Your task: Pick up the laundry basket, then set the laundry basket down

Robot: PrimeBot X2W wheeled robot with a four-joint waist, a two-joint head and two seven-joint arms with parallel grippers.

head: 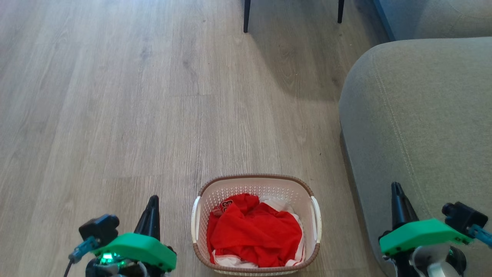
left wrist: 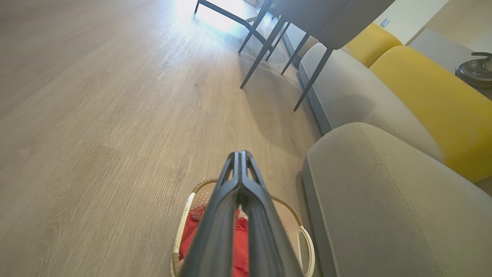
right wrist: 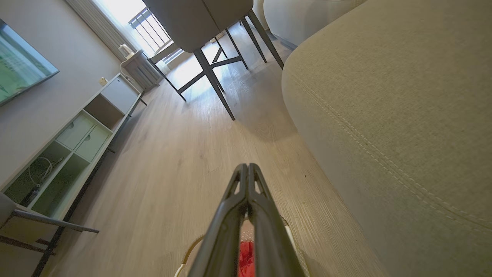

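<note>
Plank floor (head: 115, 96) before you, grey sofa (head: 423, 115) close on your right, dark chair legs (head: 246, 15) ahead, laundry basket (head: 255, 177) on the floor beside the sofa — red clothes (head: 253, 234) inside, left pincer (head: 153, 200) and right pincer (head: 395, 186) both closed, empty.

The left gripper (head: 153, 200) and right gripper (head: 396, 188) have long dark fingers (left wrist: 215, 231), green covers (head: 138, 248), black cameras (head: 99, 227) and blue plugs (head: 82, 246).

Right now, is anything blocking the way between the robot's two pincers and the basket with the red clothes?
Nothing visible does. The laundry basket sits on the wood floor between the left pincer and right pincer. The grey sofa stands close beside the basket's right side, so the right pincer has less room there.
</note>
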